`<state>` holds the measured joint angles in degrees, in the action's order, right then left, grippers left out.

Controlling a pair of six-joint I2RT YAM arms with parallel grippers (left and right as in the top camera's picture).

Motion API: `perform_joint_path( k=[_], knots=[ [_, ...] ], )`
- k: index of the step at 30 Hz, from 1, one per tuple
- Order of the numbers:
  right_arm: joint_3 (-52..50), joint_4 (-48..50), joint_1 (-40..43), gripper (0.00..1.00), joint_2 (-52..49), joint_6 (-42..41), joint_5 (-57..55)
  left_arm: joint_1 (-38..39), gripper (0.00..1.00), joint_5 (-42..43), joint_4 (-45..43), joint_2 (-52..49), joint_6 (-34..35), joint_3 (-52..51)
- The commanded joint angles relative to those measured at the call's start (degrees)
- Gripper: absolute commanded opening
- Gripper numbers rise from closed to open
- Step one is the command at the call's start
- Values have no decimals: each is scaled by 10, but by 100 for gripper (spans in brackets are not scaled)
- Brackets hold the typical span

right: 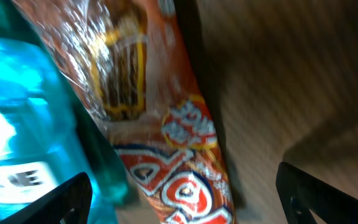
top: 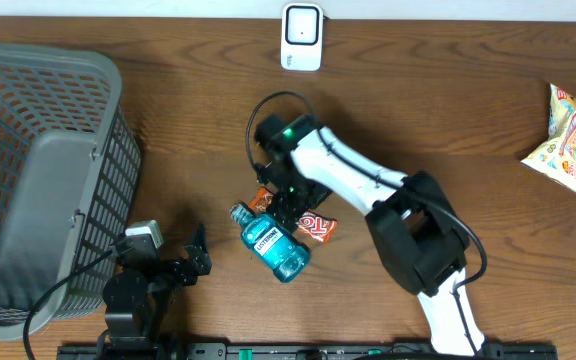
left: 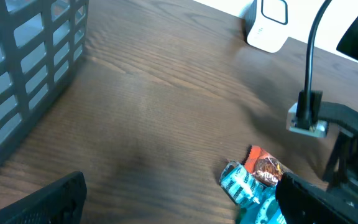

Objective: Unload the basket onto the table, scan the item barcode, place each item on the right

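Right jaws released, straddling orange snack wrapper (right: 185, 168) lying on surface (right: 291, 62) against blue bottle (right: 17, 112); print blurred, barcode unreadable; overhead, arm hides wrapper's middle; left jaws wide, empty.

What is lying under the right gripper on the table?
An orange snack wrapper lies under the right gripper, next to the blue mouthwash bottle. From overhead, the gripper covers its middle; only both ends show.

Dark brown wooden table (top: 448, 90), grain running lengthwise (clearest in the left wrist view), pale strip (top: 448, 6) along its far edge, soft even light
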<state>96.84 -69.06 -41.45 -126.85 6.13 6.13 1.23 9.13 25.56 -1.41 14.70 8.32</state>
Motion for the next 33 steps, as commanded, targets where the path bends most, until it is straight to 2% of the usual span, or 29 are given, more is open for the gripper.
perform_joint_path(
  k=[1,3,4,6,9,11,14,21,33],
  knots=[
    [-2,-4,-30,90,53,-80,-158,1,98,7,9,0,-7,-8],
    [-2,-3,-44,92,72,-113,-230,1,98,7,9,0,-7,-8],
    [-2,-1,-51,98,78,-136,-273,1,98,7,9,0,-7,-8],
    [-2,2,-55,99,81,-164,-313,1,98,7,9,0,-7,-8],
    [-13,7,-50,99,77,-163,-302,1,98,7,9,0,-7,-8],
    [-35,19,-47,91,77,-163,-277,1,98,7,9,0,-7,-8],
    [-69,43,-56,89,77,-158,-249,1,98,7,9,0,-7,-8],
    [-139,101,-101,89,77,-137,-245,1,98,7,9,0,-7,-8],
    [-119,79,-134,89,90,-138,-285,1,98,7,9,0,-7,-8]
  ],
)
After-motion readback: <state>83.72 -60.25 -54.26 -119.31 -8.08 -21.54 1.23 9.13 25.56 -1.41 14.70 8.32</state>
